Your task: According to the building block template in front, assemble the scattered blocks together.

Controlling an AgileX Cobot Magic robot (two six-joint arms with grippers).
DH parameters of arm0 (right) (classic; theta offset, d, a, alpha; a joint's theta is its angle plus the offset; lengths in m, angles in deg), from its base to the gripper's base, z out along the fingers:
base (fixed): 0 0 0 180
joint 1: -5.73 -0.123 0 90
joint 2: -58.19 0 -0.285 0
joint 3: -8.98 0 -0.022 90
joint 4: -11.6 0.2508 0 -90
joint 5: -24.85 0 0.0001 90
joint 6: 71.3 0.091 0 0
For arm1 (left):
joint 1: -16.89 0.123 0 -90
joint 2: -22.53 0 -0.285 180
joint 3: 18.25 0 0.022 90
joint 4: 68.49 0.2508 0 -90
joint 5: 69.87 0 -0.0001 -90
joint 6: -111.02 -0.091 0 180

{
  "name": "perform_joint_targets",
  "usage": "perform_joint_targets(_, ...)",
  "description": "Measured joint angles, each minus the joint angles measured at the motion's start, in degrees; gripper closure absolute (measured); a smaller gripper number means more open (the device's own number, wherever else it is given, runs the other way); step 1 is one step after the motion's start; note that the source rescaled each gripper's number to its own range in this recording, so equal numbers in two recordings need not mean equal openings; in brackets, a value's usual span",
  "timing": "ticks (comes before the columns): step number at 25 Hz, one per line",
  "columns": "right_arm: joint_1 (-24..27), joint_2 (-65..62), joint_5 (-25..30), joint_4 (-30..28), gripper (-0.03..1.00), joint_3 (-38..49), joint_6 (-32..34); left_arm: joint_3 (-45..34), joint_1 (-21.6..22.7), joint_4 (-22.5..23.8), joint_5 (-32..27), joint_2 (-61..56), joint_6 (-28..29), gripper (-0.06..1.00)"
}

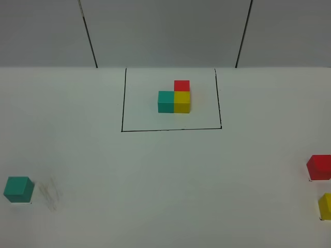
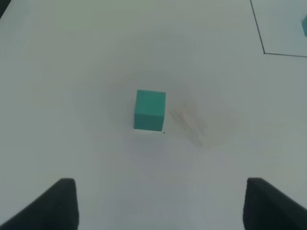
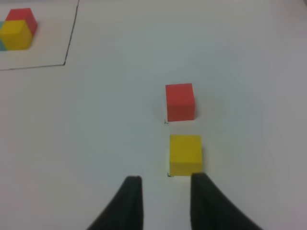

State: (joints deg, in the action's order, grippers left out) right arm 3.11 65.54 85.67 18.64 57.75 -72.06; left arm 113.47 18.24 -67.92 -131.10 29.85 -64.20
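We're looking down on the white table (image 1: 165, 175), and at the far middle sits the template (image 1: 174, 99): teal and yellow side by side, red tucked behind the yellow, all touching, inside the black outline (image 1: 170, 129). The loose cubes lie well apart from it. The teal cube (image 1: 18, 189) sits alone near the left edge, with a faint grey smudge (image 1: 50, 194) just beside it. Over at the right edge we have the red cube (image 1: 319, 167) and the yellow cube (image 1: 326, 205), near each other but not touching. The yellow one is closer to us and partly cut off by the frame.

From the left wrist we see the left gripper (image 2: 163, 208) with jaws spread wide and nothing between them, the teal cube ahead and clear of both fingers. The right gripper (image 3: 165, 206) has its jaws narrower but parted and empty. The yellow cube is just ahead of its fingertips, and we can't tell whether they touch. The red one lies beyond.
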Motion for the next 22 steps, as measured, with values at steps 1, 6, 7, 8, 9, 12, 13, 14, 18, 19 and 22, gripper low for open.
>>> perform_joint_targets(1,0.00,0.00,0.00,0.00,0.97,0.00,0.00,0.00,0.00,0.00,0.00,0.00,0.00,0.22)
perform_joint_targets(6,0.00,0.00,0.00,0.00,0.97,0.00,0.00,0.00,0.00,0.00,0.00,0.00,0.00,0.22)
perform_joint_targets(7,0.00,0.00,0.00,0.00,0.97,0.00,0.00,0.00,0.00,0.00,0.00,0.00,0.00,0.22)
perform_joint_targets(8,0.00,0.00,0.00,0.00,0.97,0.00,0.00,0.00,0.00,0.00,0.00,0.00,0.00,0.22)
perform_joint_targets(9,0.00,0.00,0.00,0.00,0.97,0.00,0.00,0.00,0.00,0.00,0.00,0.00,0.00,0.22)
perform_joint_targets(12,0.00,0.00,0.00,0.00,0.97,0.00,0.00,0.00,0.00,0.00,0.00,0.00,0.00,0.22)
perform_joint_targets(13,0.00,0.00,0.00,0.00,0.97,0.00,0.00,0.00,0.00,0.00,0.00,0.00,0.00,0.22)
perform_joint_targets(14,0.00,0.00,0.00,0.00,0.97,0.00,0.00,0.00,0.00,0.00,0.00,0.00,0.00,0.22)
perform_joint_targets(18,0.00,0.00,0.00,0.00,0.97,0.00,0.00,0.00,0.00,0.00,0.00,0.00,0.00,0.22)
perform_joint_targets(19,0.00,0.00,0.00,0.00,0.97,0.00,0.00,0.00,0.00,0.00,0.00,0.00,0.00,0.22)
perform_joint_targets(22,0.00,0.00,0.00,0.00,0.97,0.00,0.00,0.00,0.00,0.00,0.00,0.00,0.00,0.22)
